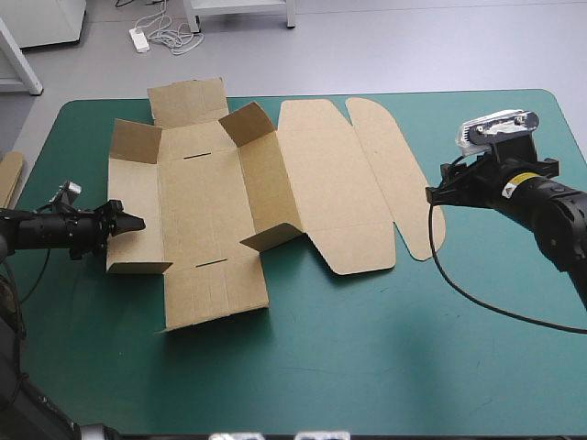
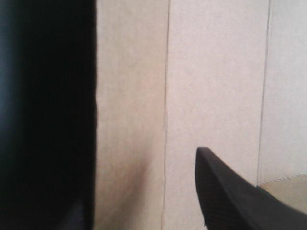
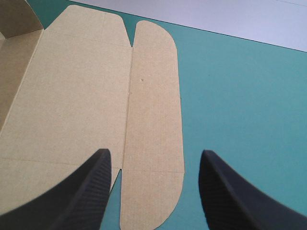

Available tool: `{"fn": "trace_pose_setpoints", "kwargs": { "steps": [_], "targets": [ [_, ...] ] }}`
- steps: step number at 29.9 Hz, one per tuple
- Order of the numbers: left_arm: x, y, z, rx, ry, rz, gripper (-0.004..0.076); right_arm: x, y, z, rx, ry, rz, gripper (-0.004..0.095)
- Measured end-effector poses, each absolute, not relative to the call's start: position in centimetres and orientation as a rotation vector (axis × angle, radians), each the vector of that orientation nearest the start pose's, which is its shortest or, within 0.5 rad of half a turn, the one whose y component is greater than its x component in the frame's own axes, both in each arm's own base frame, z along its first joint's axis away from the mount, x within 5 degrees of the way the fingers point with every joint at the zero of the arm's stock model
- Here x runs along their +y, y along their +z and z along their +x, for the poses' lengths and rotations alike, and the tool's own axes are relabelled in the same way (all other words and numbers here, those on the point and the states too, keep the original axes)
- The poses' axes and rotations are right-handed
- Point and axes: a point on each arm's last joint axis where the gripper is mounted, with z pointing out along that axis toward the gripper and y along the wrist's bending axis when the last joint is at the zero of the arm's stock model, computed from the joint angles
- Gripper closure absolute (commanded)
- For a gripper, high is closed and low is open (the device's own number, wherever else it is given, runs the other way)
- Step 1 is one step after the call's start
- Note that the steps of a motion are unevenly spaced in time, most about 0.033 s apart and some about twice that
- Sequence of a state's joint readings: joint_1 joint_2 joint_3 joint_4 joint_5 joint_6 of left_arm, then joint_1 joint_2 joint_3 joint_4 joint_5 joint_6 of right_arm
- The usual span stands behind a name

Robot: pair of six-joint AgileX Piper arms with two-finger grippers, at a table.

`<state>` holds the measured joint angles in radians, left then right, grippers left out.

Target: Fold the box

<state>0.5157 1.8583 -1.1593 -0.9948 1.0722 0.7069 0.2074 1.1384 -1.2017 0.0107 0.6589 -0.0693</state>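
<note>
The brown box (image 1: 197, 206) lies as a cut sheet on the teal-green cover, its left part half raised with a wall (image 1: 266, 188) and corner flaps standing. The lid (image 1: 335, 197) and its rounded flap (image 1: 404, 183) lie flat to the right. My left gripper (image 1: 136, 222) reaches in low over the box's left panel. In the left wrist view brown board (image 2: 216, 86) fills the picture, and one black finger (image 2: 230, 191) stands to one side. A dark mass hides the other finger of the left gripper (image 2: 151, 155). My right gripper (image 3: 153, 155) stands open well above the rounded flap (image 3: 153, 96), holding nothing, at the lid's right end (image 1: 431, 194).
An edge of more brown board (image 1: 9, 179) shows at the table's left edge. The box's back flap (image 1: 188, 99) lies close to the table's far edge. Bare teal-green cover (image 1: 367, 367) stretches from the box to the near edge.
</note>
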Motion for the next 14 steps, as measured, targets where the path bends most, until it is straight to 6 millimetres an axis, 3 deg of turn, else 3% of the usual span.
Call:
{"fn": "trace_pose_setpoints", "kwargs": {
  "steps": [6, 14],
  "targets": [
    [11.19, 19.74, 33.54, 2.494, -1.023, -0.471, 0.0732, 5.02, 41.05, 23.58, 2.060, 0.096, -0.282, 0.0399],
    [10.92, 19.85, 33.82, 2.473, -1.023, -0.452, 0.0733, 5.02, 41.05, 23.58, 2.060, 0.096, -0.282, 0.0399]
  ]
}}
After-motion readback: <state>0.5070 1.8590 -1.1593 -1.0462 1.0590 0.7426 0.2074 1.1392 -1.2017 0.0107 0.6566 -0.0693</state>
